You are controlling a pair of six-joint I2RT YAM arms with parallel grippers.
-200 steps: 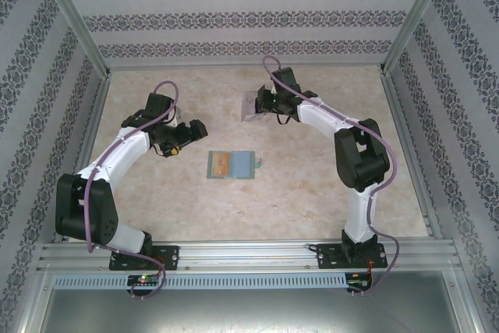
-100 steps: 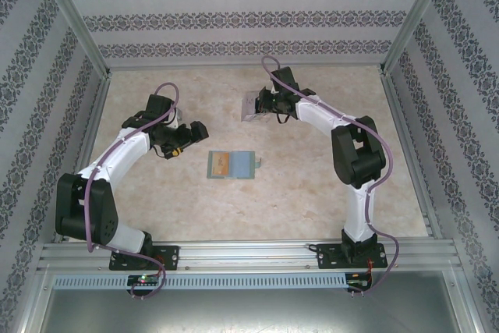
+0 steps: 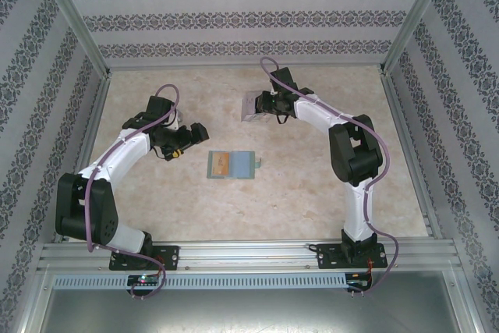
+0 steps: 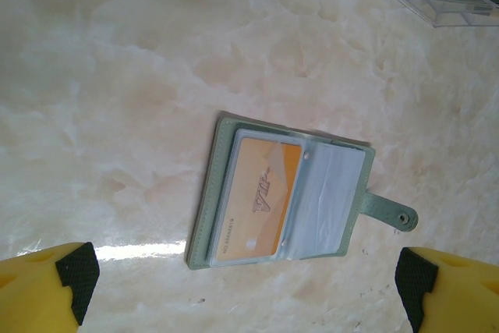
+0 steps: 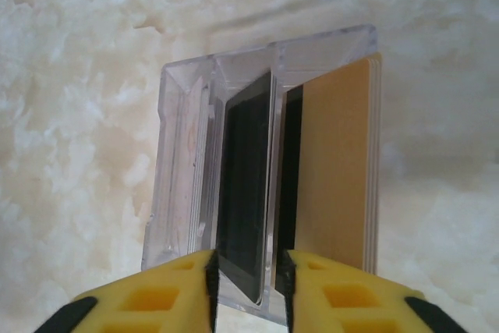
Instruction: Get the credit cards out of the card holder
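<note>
Left arm pose: left arm (image 3: 117, 157) bent at the elbow and reaching over the counter (image 3: 312, 193), wrist turned inward.
Left end effector: left end effector (image 4: 249, 290) spread wide, nothing between the yellow fingertips (image 4: 47, 290), clear of every object.
Right arm pose: right arm (image 3: 351, 154) folded high at the elbow and stretched toward the far middle of the counter, wrist angled down.
Right end effector: right end effector (image 5: 248, 298) with jaws only narrowly apart, straddling a dark card (image 5: 245, 193) and a clear divider inside the clear plastic tray (image 5: 179, 161); pressing on them or just clear of them, cannot tell.
Tray contents: dark card upright in a middle slot; stack of orange-tan cards (image 5: 335, 169) upright just beside it, on the other side of the divider.
Card holder look: card holder (image 4: 284, 196) grey-green, lying open and flat on the counter, pale lining up, small closing strap (image 4: 390, 214) sticking out from one edge.
Credit card look: orange credit card (image 4: 261, 196) tucked in one pocket, face up; other pocket pale, contents not readable.
Card holder place: straight ahead of the left end effector, centred between its fingertips, apart from both; well apart from the right end effector, off to its side.
</note>
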